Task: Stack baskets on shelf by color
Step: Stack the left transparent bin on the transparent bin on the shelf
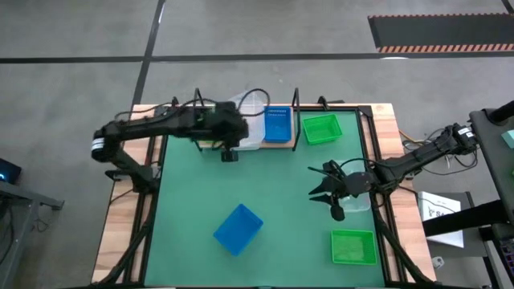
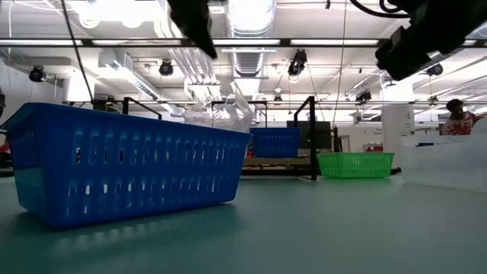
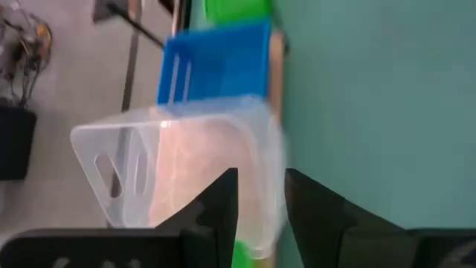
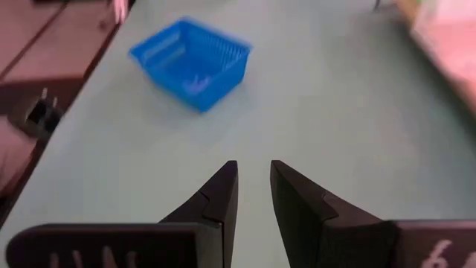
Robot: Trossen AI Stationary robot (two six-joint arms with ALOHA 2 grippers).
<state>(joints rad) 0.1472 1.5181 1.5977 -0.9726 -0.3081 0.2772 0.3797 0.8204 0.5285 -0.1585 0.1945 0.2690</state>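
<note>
Clear basket (image 3: 186, 171) rests on the shelf below the left gripper (image 3: 260, 205) fingers, while the right gripper (image 4: 253, 186) fingers are slightly open over the bench (image 1: 265, 185).

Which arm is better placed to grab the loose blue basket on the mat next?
Right. Its hand is empty over the mat and faces the loose blue basket. The left hand is at the shelf, part open above a clear basket.

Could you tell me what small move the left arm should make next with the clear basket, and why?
Probably move away from it, as it is already let go. The left gripper is part open above the clear basket, which rests on the shelf's left end, beside the blue basket standing there. The right gripper waits open above the mat.
</note>
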